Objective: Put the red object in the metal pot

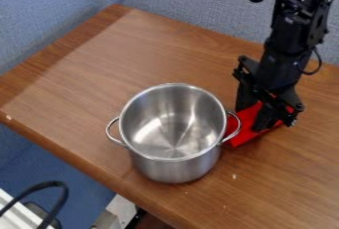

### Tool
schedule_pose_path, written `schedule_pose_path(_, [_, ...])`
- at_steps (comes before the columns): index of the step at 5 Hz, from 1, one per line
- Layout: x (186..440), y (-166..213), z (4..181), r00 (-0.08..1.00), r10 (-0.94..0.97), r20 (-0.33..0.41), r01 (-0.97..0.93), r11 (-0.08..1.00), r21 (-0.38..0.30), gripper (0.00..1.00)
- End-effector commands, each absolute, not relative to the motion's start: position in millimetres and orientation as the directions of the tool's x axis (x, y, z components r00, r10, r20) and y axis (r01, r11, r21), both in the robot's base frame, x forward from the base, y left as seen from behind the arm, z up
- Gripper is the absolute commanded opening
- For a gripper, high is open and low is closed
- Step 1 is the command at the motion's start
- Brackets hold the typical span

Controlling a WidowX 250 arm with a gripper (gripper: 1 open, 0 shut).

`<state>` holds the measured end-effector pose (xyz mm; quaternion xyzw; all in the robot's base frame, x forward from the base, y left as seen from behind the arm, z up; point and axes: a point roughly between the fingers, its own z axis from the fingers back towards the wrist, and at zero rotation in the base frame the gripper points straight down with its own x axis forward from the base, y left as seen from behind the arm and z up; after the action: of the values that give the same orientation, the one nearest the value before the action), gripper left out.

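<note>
**A:** Where do things stand?

**B:** The claw (269,112) is right of centre in the frame, pointing straight down and clenched on the red object (252,127). The block sits low against the bench (79,64), just beside the right wall of the metal pot (172,132), close to its near handle; I cannot tell if it touches the pot. The pot is empty.

**A:** So what could go wrong?

**B:** First, the lift. The block looks about as long as the pot is wide, and it lies so near the rim that a sideways move before enough height is gained would likely knock the pot or catch the handle, shoving it towards the lower left edge of the bench.

**A:** And the grip?

**B:** The jaws seem to hold one end, with the rest sticking out below. An off-centre hold could let the block swing or slip.

**A:** At the drop?

**B:** If it comes in lying flat, it may bridge the rim rather than fall inside. Tilted, it should go in.
</note>
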<state>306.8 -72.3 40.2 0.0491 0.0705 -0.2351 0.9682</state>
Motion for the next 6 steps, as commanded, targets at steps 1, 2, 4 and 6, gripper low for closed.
schedule_pose_path(1, [312.5,-66.6,61.7,0.896,-0.435,-0.092,0.442,0.895,0.068,0.0])
schedule_pose_path(2, [313.0,-66.0,64.2,0.897,-0.434,-0.081,0.439,0.897,0.06,0.0])
schedule_pose_path(4, [314.0,-64.8,70.9,0.902,-0.428,-0.053,0.43,0.902,0.043,0.0])
schedule_pose_path(6, [315.5,-63.6,81.8,0.909,-0.417,-0.015,0.417,0.909,0.015,0.0])
